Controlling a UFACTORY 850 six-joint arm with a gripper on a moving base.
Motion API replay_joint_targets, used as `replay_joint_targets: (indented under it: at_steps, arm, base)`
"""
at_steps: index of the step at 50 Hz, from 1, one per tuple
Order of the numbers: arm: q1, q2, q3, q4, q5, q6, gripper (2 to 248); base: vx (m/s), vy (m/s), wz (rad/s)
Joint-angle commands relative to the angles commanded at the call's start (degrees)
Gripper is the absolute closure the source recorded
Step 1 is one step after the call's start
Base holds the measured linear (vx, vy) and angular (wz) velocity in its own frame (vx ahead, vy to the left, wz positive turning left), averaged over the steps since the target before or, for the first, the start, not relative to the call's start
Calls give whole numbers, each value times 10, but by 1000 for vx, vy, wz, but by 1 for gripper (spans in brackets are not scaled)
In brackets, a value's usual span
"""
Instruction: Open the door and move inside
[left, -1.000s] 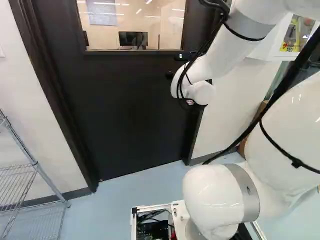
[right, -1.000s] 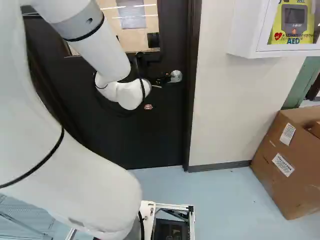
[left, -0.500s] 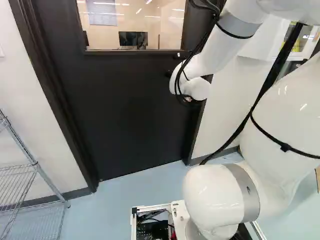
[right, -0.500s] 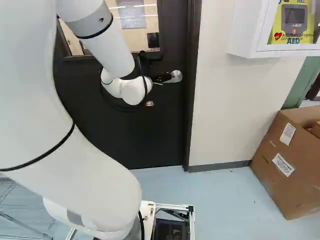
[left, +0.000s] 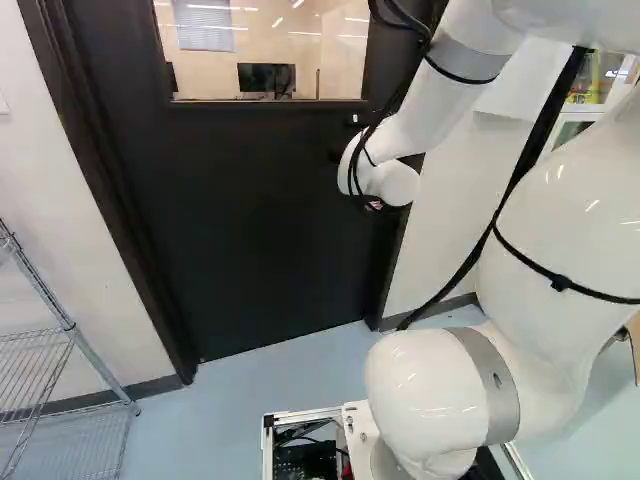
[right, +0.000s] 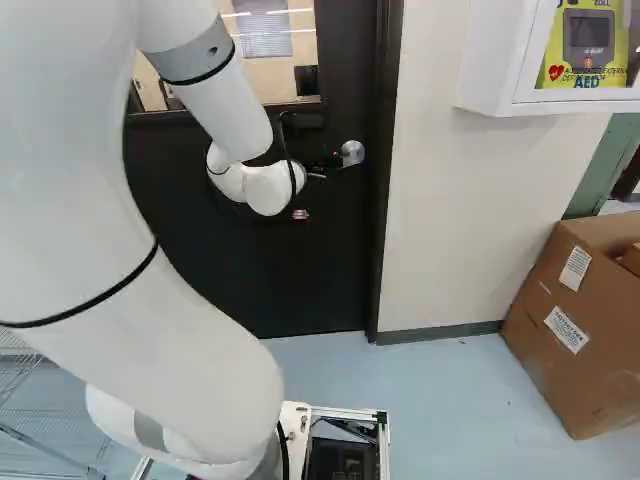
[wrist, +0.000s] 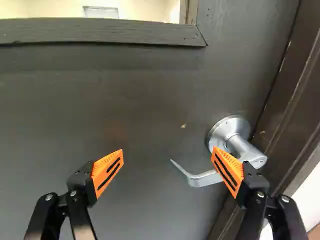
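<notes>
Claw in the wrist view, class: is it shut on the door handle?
No, the claw stands open, with a wide gap between one of its fingers and the handle.

the pale blue floor (right: 455, 400) carries a cardboard box (right: 575, 325) and a metal wire rack (left: 68, 325).

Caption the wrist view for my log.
Open hand facing the shut dark door, one finger in front of its silver lever handle.

Free room before door (wrist: 130, 125); lever handle (wrist: 246, 151) juts near frame (wrist: 300, 90).
</notes>
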Motion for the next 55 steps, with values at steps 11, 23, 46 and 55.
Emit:
replay_joint_targets:
  at_steps: [11,23,46,55]
  arm:
    - [0,-12,3,0,0,0,3]
    - [0,-26,5,0,0,0,3]
    - [0,-54,8,0,0,0,3]
    - [0,-66,8,0,0,0,3]
  base:
    - [0,0,0]
    - [0,0,0]
    - [0,0,0]
    - [0,0,0]
